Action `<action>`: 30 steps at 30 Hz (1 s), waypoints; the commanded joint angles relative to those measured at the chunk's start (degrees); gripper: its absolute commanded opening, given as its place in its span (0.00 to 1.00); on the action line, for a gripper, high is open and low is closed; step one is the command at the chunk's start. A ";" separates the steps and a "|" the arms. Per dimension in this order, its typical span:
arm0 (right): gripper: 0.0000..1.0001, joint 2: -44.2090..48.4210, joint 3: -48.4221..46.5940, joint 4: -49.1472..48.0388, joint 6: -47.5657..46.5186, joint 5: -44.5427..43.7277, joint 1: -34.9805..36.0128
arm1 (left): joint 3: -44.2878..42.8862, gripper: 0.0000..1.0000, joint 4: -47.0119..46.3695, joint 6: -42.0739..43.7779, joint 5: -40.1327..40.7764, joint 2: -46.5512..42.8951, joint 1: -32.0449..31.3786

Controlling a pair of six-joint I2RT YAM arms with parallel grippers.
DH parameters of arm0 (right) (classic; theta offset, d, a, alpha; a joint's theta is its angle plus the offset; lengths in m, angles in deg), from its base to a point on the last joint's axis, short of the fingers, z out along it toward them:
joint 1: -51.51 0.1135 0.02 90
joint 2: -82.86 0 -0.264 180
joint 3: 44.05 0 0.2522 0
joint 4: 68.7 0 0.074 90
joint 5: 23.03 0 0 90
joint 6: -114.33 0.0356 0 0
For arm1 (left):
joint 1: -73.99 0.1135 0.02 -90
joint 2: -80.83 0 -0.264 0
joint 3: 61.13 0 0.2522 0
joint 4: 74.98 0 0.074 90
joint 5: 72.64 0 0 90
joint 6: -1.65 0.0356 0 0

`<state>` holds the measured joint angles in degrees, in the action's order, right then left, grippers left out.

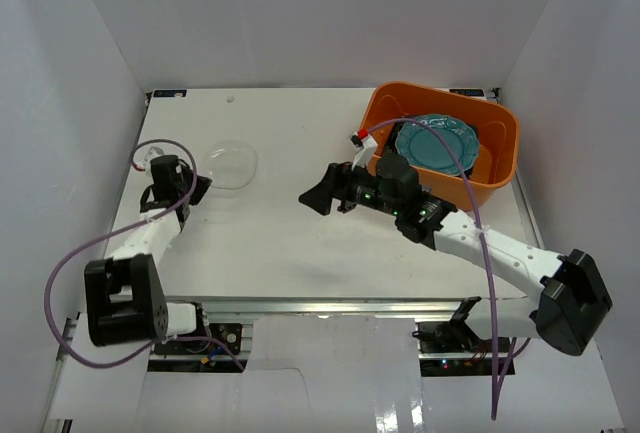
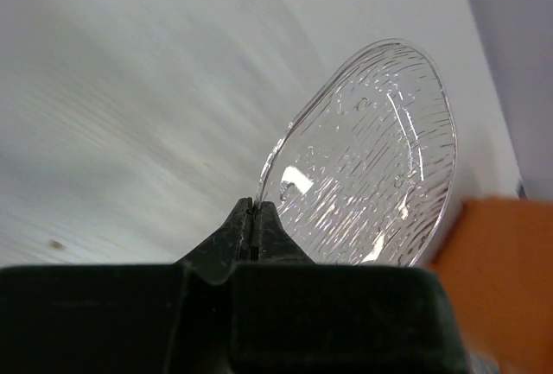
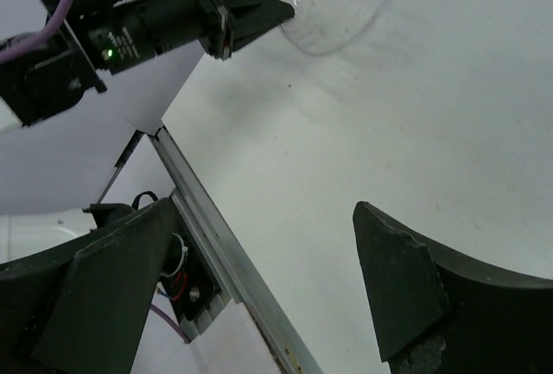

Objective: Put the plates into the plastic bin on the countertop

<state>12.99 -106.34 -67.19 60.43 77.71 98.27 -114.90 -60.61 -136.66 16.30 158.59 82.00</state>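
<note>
A clear glass plate (image 1: pixel 229 163) is held up over the left of the white countertop (image 1: pixel 280 243). My left gripper (image 1: pixel 203 186) is shut on its near rim. In the left wrist view the ribbed clear plate (image 2: pixel 380 158) rises from my closed fingertips (image 2: pixel 252 218). The orange plastic bin (image 1: pixel 497 168) stands at the back right with a teal roundish plate (image 1: pixel 435 141) inside. My right gripper (image 1: pixel 322 196) is open and empty over the middle of the countertop, left of the bin. The right wrist view shows its fingers (image 3: pixel 397 288) wide apart and the clear plate (image 3: pixel 346 3) far off.
White walls close in the countertop on the left, back and right. An aluminium rail (image 3: pixel 233 270) runs along the near edge. Purple cables (image 1: pixel 70 273) loop beside both arms. The bin's orange wall (image 2: pixel 501 279) shows at the right of the left wrist view.
</note>
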 commanded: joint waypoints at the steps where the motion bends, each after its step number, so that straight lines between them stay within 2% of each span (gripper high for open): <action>1: 0.90 -5.00 -9.90 3.80 -5.42 -4.23 2.19 | 2.82 0.00 -2.62 -0.73 -8.95 -8.65 -5.27; 5: 0.90 -12.46 -16.40 9.33 -7.88 -7.66 2.54 | 6.17 0.00 -1.31 1.99 -18.25 -18.31 -10.02; 8: 0.90 -16.00 -19.75 12.16 -9.11 -10.21 2.54 | 7.23 0.00 1.66 5.15 -22.92 -21.85 -11.43; 13: 0.90 -17.32 -21.08 17.17 -10.26 -18.12 2.54 | 6.61 0.00 6.25 8.93 -24.25 -26.25 -14.86; 16: 1.00 -17.32 -20.02 17.17 -10.26 -16.99 2.54 | 6.00 0.00 6.17 10.17 -24.43 -25.90 -17.32; 18: 0.75 -17.15 -19.06 16.30 -9.47 -16.20 2.54 | 5.56 0.00 5.99 10.78 -24.78 -25.73 -18.38; 19: 0.56 -16.36 -18.79 16.12 -9.12 -16.63 2.63 | 5.29 0.00 5.82 11.13 -25.65 -25.38 -18.73; 20: 0.30 -15.66 -17.75 15.51 -8.77 -17.07 2.54 | 4.60 0.00 5.81 12.01 -26.09 -25.37 -19.34; 21: 0.18 -15.04 -17.48 14.72 -8.41 -18.29 2.46 | 4.24 0.04 5.90 12.71 -26.62 -25.29 -19.61; 22: 0.08 -13.64 -17.47 14.89 -8.41 -19.35 2.54 | 3.72 0.15 5.99 13.68 -28.10 -25.11 -19.96; 23: 0.08 -12.85 -17.47 14.97 -8.59 -20.49 2.28 | 2.49 0.43 6.43 14.64 -28.73 -25.02 -20.57; 25: 0.08 -9.87 -17.56 15.15 -9.11 -21.90 1.41 | 1.17 0.68 7.83 17.11 -29.35 -25.02 -21.54; 26: 0.08 -8.72 -17.47 15.15 -9.46 -22.08 -0.43 | -0.14 0.85 8.45 17.90 -29.70 -25.02 -22.68; 27: 0.08 -7.58 -17.30 15.33 -9.73 -22.69 -1.92 | -0.77 0.96 9.23 19.30 -30.05 -25.02 -23.30; 28: 0.08 -5.04 -17.12 15.94 -10.16 -23.13 -3.50 | -0.95 0.98 9.42 20.01 -30.66 -25.11 -24.00; 30: 0.08 -2.22 -16.34 16.03 -10.08 -21.21 -11.14 | -0.69 0.98 9.07 21.59 -31.72 -25.90 -26.11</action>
<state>5.47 -123.39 -49.68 51.58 59.09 94.56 -113.76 -51.78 -119.57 -11.83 134.42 58.02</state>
